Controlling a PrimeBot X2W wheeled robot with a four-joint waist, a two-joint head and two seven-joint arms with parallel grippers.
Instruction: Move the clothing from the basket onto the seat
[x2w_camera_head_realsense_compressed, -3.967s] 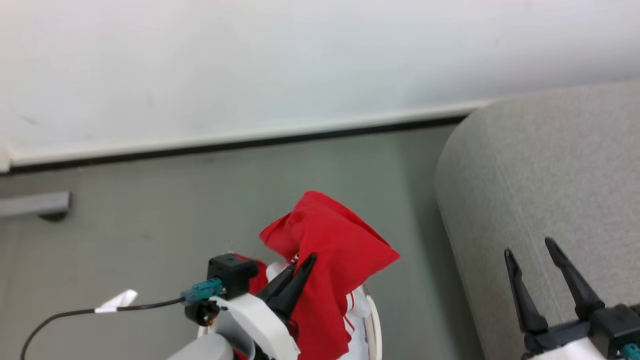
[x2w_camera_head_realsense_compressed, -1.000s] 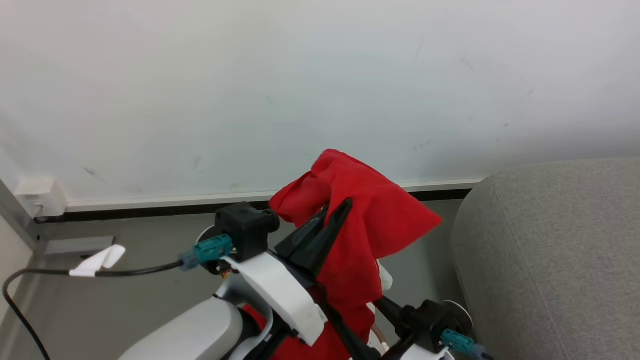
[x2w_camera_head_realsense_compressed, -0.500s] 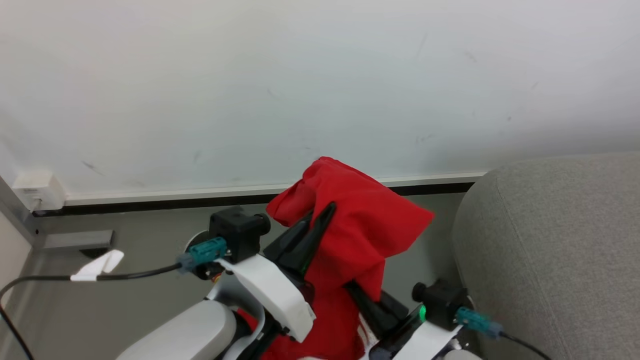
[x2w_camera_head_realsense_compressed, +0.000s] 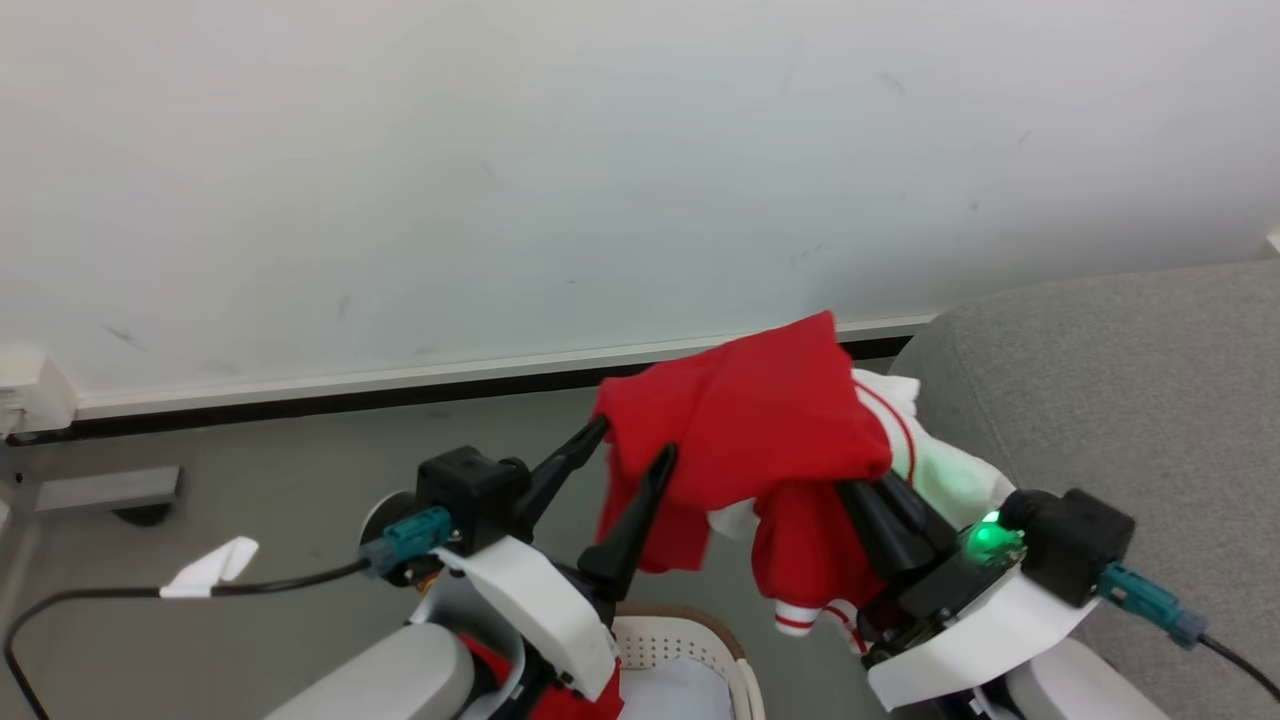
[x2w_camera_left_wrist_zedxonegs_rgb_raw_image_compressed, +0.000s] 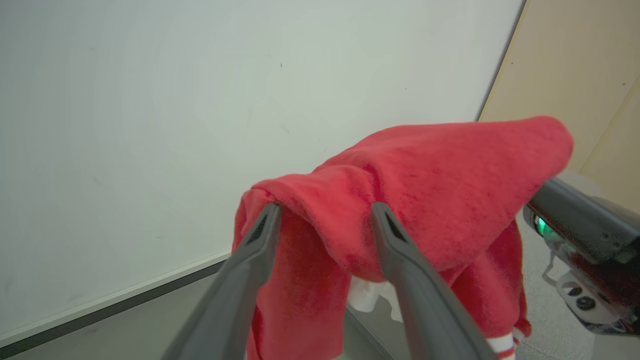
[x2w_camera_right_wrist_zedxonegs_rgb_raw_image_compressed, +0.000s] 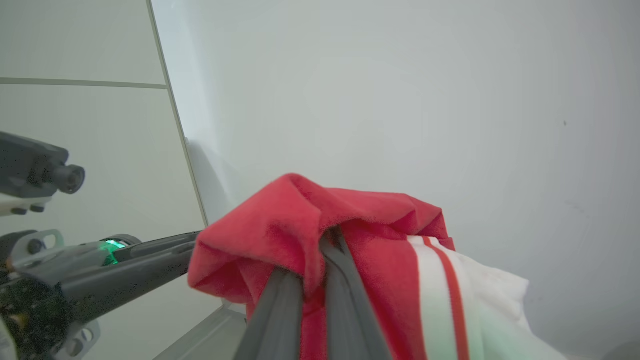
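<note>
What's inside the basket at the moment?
The head view shows the basket with its perforated wall, something plain white inside, and a scrap of red fabric by the left forearm. The rest is hidden by that forearm and the frame edge.

Wall (x2w_camera_head_realsense_compressed: 500, 150): pale white, faintly scuffed, evenly lit
Skirting (x2w_camera_head_realsense_compressed: 300, 385): white strip above a dark line at the wall's foot
Floor (x2w_camera_head_realsense_compressed: 250, 470): plain grey-green
Panel (x2w_camera_left_wrist_zedxonegs_rgb_raw_image_compressed: 575, 75): beige, adjoining the wall
</note>
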